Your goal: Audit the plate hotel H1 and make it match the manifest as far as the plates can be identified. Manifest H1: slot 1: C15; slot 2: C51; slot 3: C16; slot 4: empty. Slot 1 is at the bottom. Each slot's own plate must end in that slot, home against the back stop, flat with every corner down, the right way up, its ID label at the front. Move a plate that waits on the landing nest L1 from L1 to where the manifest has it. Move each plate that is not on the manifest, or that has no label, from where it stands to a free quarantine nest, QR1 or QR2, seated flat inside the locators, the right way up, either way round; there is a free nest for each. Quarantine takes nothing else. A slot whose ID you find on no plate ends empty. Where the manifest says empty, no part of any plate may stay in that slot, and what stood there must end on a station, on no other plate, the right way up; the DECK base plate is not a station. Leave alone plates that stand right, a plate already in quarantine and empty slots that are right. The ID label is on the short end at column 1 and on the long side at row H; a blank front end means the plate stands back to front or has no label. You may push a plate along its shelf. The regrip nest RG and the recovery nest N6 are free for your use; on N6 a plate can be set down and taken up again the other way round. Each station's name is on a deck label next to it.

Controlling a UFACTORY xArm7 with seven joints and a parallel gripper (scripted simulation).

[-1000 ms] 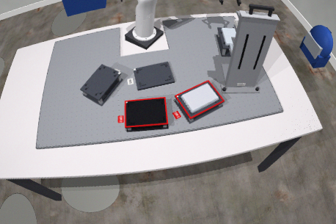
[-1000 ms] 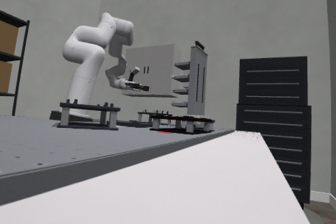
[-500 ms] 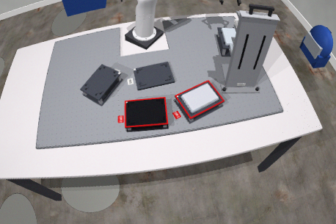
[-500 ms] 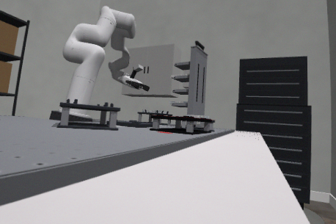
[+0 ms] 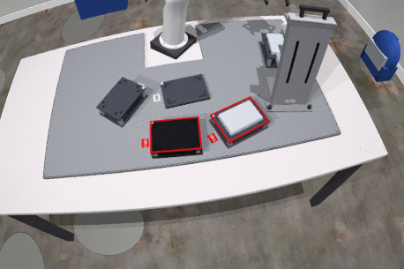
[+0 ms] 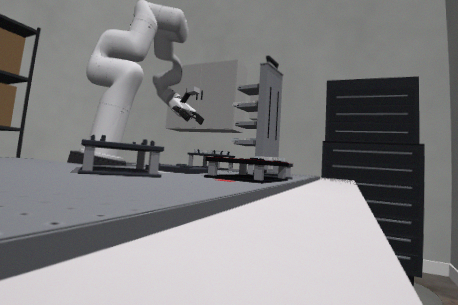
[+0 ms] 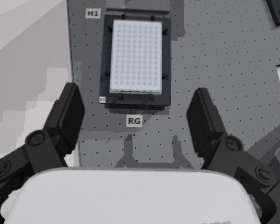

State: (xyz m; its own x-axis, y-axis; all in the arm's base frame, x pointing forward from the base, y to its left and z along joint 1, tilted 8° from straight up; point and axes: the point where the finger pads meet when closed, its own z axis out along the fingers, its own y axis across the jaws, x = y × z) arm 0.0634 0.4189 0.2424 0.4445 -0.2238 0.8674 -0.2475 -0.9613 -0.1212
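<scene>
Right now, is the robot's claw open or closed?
Open. In the wrist view the gripper has its two black fingers spread wide with nothing between them, above the white plate.

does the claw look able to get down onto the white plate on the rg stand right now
Probably yes. The claw is open and holds nothing, hanging above the white plate on its stand, and nothing shows between them. The tall plate tower stands off to one side.
</scene>
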